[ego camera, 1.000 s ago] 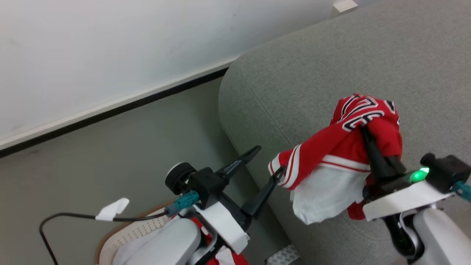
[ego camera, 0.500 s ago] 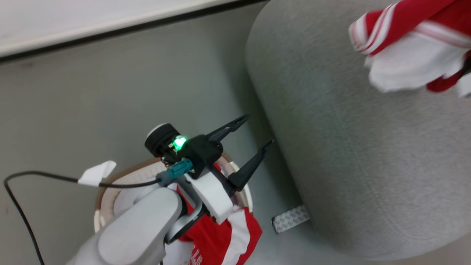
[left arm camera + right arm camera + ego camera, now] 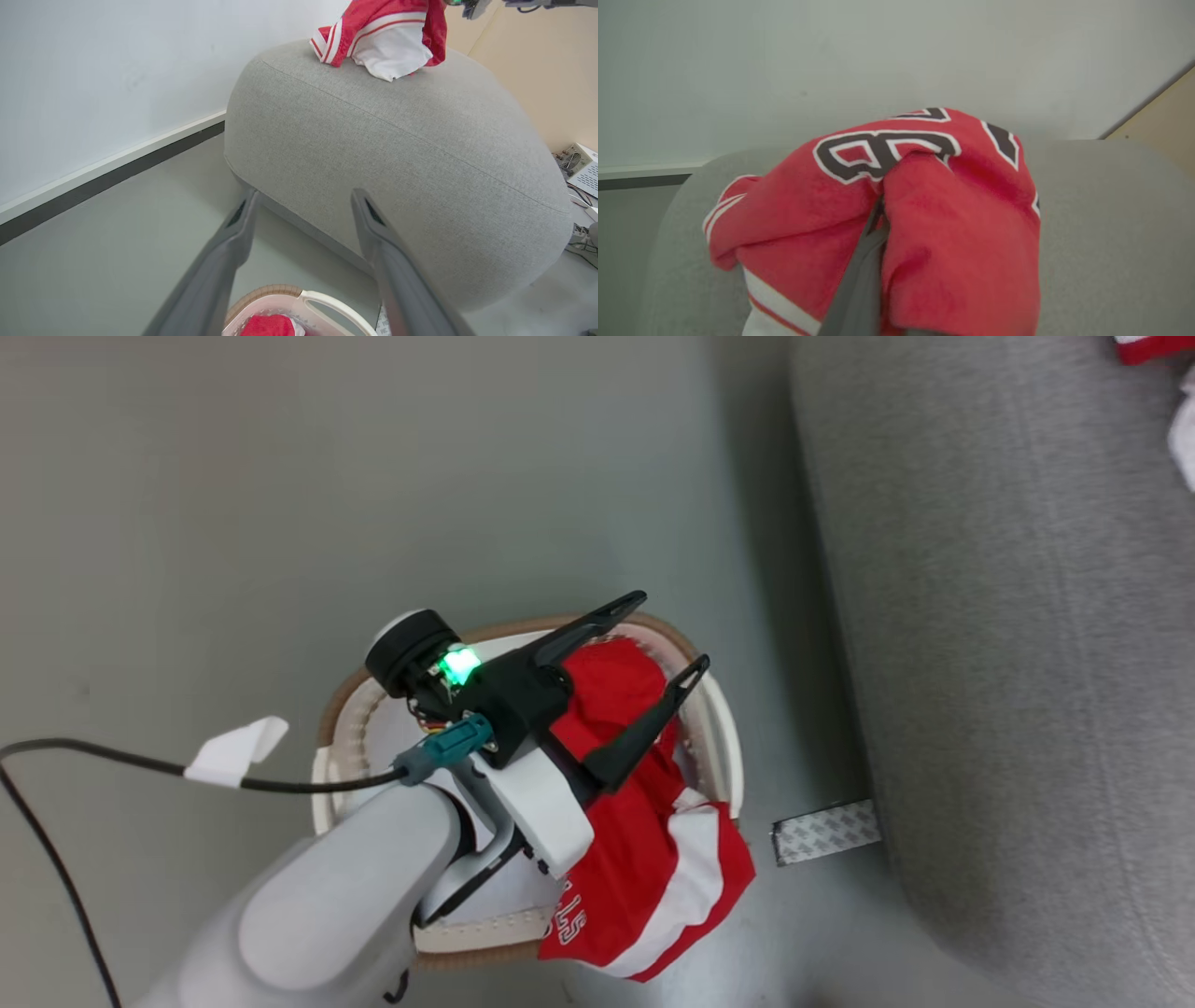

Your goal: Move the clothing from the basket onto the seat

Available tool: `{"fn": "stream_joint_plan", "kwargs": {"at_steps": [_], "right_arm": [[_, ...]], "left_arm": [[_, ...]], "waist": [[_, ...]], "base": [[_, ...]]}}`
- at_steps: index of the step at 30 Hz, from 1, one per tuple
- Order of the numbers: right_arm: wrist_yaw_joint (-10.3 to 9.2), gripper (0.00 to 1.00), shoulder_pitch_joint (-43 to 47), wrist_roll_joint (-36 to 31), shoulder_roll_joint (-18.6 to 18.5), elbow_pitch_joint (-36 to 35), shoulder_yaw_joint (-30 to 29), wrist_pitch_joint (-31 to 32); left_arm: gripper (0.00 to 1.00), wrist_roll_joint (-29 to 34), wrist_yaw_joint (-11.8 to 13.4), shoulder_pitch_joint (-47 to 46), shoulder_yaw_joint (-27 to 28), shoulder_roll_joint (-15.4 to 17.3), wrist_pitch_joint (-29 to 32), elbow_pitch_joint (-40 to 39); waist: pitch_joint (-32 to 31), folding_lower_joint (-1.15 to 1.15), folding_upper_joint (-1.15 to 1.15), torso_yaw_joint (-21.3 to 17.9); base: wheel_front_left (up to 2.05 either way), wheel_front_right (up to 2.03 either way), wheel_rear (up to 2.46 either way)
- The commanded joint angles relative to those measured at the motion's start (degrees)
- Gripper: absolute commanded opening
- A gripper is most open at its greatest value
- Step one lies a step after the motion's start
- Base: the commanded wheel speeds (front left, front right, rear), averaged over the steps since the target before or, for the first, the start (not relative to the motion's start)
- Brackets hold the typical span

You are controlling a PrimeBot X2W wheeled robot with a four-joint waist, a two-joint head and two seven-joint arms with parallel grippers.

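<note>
Our left hand hovers wide open and empty above a rounded white plastic laundry basket with a tan rim, standing on the floor just beside a large light grey fabric seat. Red soft jerseys with white stripes lie in the basket, one draping over its rim. Our right hand is clamped on another red numbered jersey over the seat's top

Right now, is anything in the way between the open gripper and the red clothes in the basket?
No, nothing I can see. The left gripper hangs open above the basket, and the red clothing lies uncovered just below its fingers.
</note>
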Motion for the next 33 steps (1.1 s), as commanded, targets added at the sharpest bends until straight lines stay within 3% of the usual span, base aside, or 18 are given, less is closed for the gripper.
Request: {"fn": "stream_joint_plan", "kwargs": {"at_steps": [1, 9, 10, 11, 12, 14, 24, 28, 33], "right_arm": [[-0.12, 0.0, -0.1, -0.7, 0.2, 3.3, 0.8, 2.9], [-0.12, 0.0, 0.0, -0.4, 1.4, 12.2, 1.7, 7.3], [-0.12, 0.07, -0.2, -0.2, 1.6, 12.5, 2.0, 7.6], [-0.12, 0.27, -0.3, -0.2, 1.7, 12.8, 2.5, 7.7], [-0.12, 0.4, -0.5, -0.2, 1.5, 13.0, 2.9, 7.9], [-0.12, 1.0, -0.8, -0.1, 1.5, 13.2, 3.5, 7.7], [-0.13, 1.0, 6.8, 1.8, 1.6, 12.2, 11.5, 13.2], [-0.12, 1.0, 11.2, 4.5, -0.5, 7.1, 15.6, 15.7], [-0.12, 1.0, 16.4, 8.8, -3.6, -4.2, 18.9, 12.3]], "left_arm": [[1.0, -0.1, 0.1, -0.5, 0.1, 0.5, -0.7, 0.1], [1.0, -0.4, 0.2, -0.9, 0.0, 0.1, -1.9, 1.1], [1.0, -0.5, 0.3, -0.8, 0.0, 0.0, -2.0, 1.3], [1.0, -0.7, 0.4, -0.7, 0.0, 0.0, -2.0, 1.5], [1.0, -0.8, 0.5, -0.6, 0.1, -0.1, -2.2, 1.6], [1.0, -1.0, 0.5, -0.5, 0.0, -0.1, -2.5, 2.0], [1.0, -3.7, 1.2, 3.3, 0.4, -2.2, -6.4, 8.1], [1.0, -5.4, 2.3, 5.7, 1.4, -2.6, -7.7, 10.1], [1.0, -7.5, 4.5, 9.2, 4.2, -2.3, -9.0, 10.8]], "waist": [[1.7, -0.02, 0.0, 1.9], [1.5, -0.02, 0.0, 2.8], [1.2, -0.02, 0.0, 2.8], [0.9, -0.02, 0.0, 2.7], [0.5, -0.02, 0.0, 2.6], [-0.3, -0.02, 0.0, 2.4], [-13.6, -0.02, 0.0, 1.8], [-19.5, -0.02, 0.0, 1.8], [-25.9, -0.02, 0.0, 2.4]], "base": [[0.0, 0.0, 0.0], [0.0, 0.0, 0.0], [0.0, 0.0, 0.0], [0.0, 0.0, 0.0], [0.0, 0.0, 0.0], [0.0, 0.0, 0.0], [0.0, 0.0, 0.0], [0.0, 0.0, 0.0], [0.0, 0.0, 0.0]]}}
